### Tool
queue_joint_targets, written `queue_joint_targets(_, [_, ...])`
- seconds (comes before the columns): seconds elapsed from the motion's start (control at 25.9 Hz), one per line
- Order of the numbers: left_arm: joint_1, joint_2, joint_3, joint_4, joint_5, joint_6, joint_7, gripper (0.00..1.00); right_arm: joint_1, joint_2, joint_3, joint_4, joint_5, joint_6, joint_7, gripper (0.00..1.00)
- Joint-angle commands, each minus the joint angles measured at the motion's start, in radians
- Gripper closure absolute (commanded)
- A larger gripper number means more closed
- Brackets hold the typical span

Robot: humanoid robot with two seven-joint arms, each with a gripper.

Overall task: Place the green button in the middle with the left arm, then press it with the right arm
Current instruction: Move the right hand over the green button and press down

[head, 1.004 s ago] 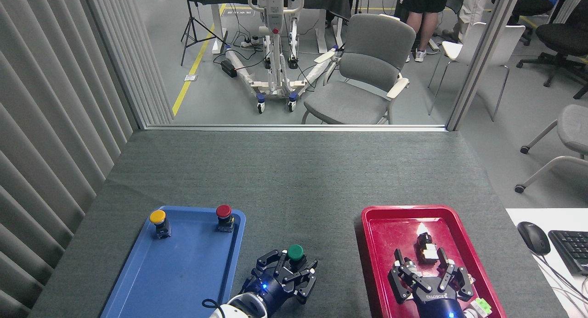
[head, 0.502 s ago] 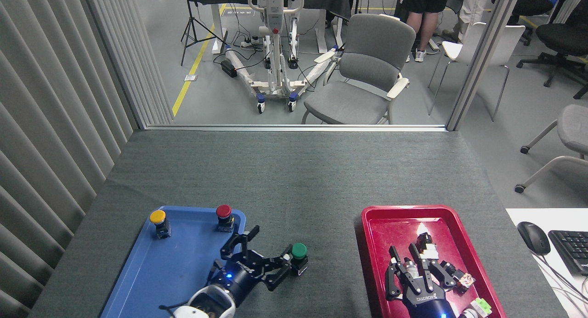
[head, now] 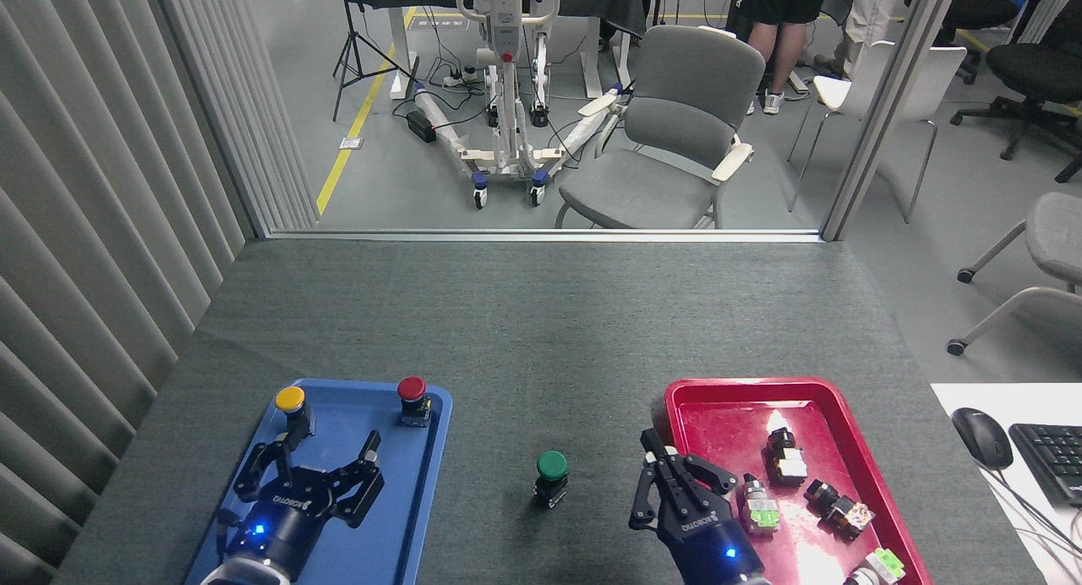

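The green button (head: 552,467) stands upright on the bare grey-green cloth, the middle (head: 549,374), between the two trays, with nothing touching it. My left gripper (head: 325,451) hovers over the blue tray (head: 423,517), well to the left of the button; it is open and holds nothing. My right gripper (head: 669,473) sits over the left rim of the red tray (head: 735,386), a short way right of the button. Its fingers are drawn together and hold nothing.
A yellow-capped switch (head: 290,401) and a red-capped switch (head: 412,392) stand at the back of the blue tray. Several small switches (head: 784,460) lie in the red tray. A mouse (head: 981,436) and keyboard (head: 1052,460) sit on a white desk at the right.
My left gripper moved away from the green button and drew back left over the blue tray. My right gripper closed its fingers and moved left toward the button.
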Motion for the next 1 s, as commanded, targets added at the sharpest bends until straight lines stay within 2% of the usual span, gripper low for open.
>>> queue_joint_targets(0.0, [0.005,0.005,0.056,0.057,-0.002,-0.002,0.003,0.0,-0.056,0.004,0.093,0.06,-0.003,0.072,0.01,1.0])
queue_joint_targets(0.15, [0.02,0.011,0.073,0.068,-0.001,0.002,0.008,0.0,-0.099,0.032,0.173,0.126,-0.003,0.129,0.013,1.0])
queue_joint_targets(0.42, [0.025,0.011,0.115,0.073,0.001,0.001,0.006,0.0,-0.142,0.058,0.225,0.293,-0.006,0.153,0.002,1.0])
queue_joint_targets(0.62, [0.022,0.013,0.139,0.068,0.002,0.002,0.0,0.0,-0.145,0.067,0.228,0.33,-0.008,0.15,0.001,1.0])
queue_joint_targets(0.97, [0.024,0.013,0.144,0.066,0.004,0.002,-0.001,0.0,-0.144,0.066,0.228,0.331,-0.008,0.15,-0.005,1.0])
